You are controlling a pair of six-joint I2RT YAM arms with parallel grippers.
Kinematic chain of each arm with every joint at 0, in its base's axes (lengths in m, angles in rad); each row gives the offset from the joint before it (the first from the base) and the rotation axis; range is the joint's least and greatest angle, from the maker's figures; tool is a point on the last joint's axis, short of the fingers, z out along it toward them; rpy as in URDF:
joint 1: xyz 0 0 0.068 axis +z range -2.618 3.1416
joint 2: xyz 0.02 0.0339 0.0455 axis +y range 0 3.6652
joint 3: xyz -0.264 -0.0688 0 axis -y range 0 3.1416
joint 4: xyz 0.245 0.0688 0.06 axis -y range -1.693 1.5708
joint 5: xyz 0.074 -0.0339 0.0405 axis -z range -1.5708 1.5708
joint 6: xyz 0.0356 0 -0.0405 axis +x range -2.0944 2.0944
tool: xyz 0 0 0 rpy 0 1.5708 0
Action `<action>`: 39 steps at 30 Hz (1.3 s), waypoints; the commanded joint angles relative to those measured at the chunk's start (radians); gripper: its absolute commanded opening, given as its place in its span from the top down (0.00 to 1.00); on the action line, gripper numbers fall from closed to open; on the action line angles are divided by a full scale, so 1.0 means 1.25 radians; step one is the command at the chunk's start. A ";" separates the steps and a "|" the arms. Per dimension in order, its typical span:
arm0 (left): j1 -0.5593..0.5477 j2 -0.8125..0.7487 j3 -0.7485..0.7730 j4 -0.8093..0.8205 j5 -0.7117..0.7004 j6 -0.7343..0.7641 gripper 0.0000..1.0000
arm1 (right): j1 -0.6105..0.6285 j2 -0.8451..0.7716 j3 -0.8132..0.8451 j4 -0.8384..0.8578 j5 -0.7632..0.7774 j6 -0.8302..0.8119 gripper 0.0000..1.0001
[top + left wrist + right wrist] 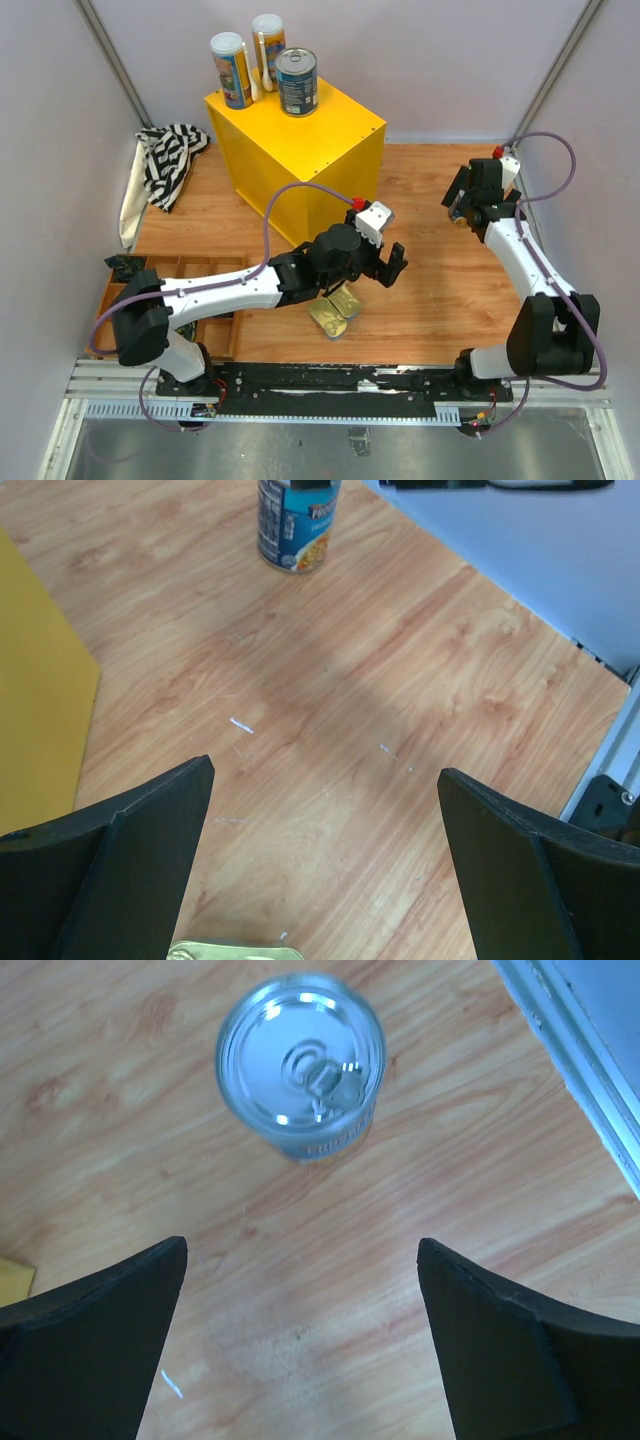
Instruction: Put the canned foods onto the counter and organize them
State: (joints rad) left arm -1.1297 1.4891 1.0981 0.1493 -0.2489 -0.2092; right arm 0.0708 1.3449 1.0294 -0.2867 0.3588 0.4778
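blue-lbl can (pixel 300 1060) | silver pull-tab lid | round | upright

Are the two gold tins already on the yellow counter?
No, the gold tins lie on the wooden table in front of the counter.

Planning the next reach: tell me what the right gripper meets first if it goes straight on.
Probably the upright silver-topped can, ahead between the open fingers of the right gripper; depth is unclear, so the wooden table could come first.
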 commanded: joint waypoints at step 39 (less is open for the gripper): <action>-0.008 0.110 0.034 0.085 0.080 0.015 0.01 | -0.139 0.377 0.333 -0.017 -0.144 0.008 0.02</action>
State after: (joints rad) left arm -1.1301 1.6226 1.1130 0.2161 -0.1589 -0.2058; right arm -0.0917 1.8198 1.4330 -0.3115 0.2234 0.4931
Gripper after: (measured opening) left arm 0.993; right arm 0.984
